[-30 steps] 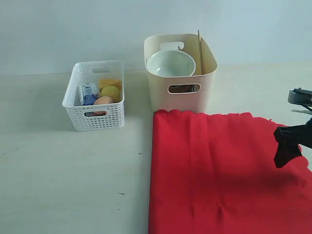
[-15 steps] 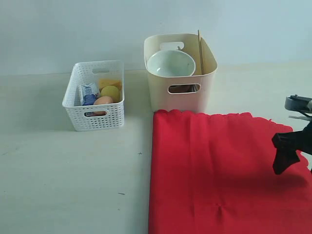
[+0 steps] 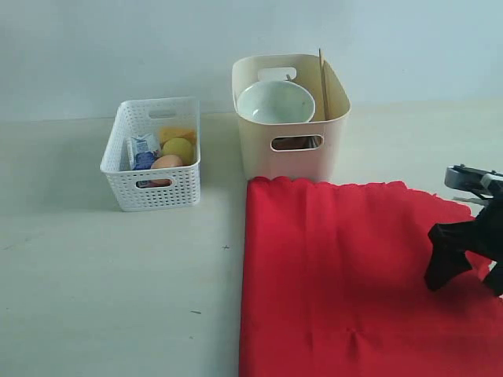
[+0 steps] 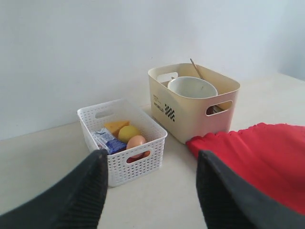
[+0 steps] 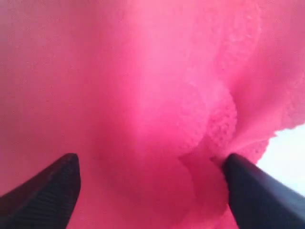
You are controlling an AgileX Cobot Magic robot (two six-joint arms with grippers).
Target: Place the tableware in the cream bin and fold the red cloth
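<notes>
Right gripper (image 3: 469,273), jaws wide, over flat-lying red cloth (image 3: 346,275).

The right end effector (image 3: 466,284) is matte black, with two thick, wedge-shaped fingers (image 3: 444,258). Above them sits a grey metal block (image 3: 470,179) with a darker top edge. Seen close, these fingers carry a fine woven texture and have blunt, rounded tips. The left end effector (image 4: 150,191) has the same broad black fingers, faintly ribbed across their surface.
</notes>
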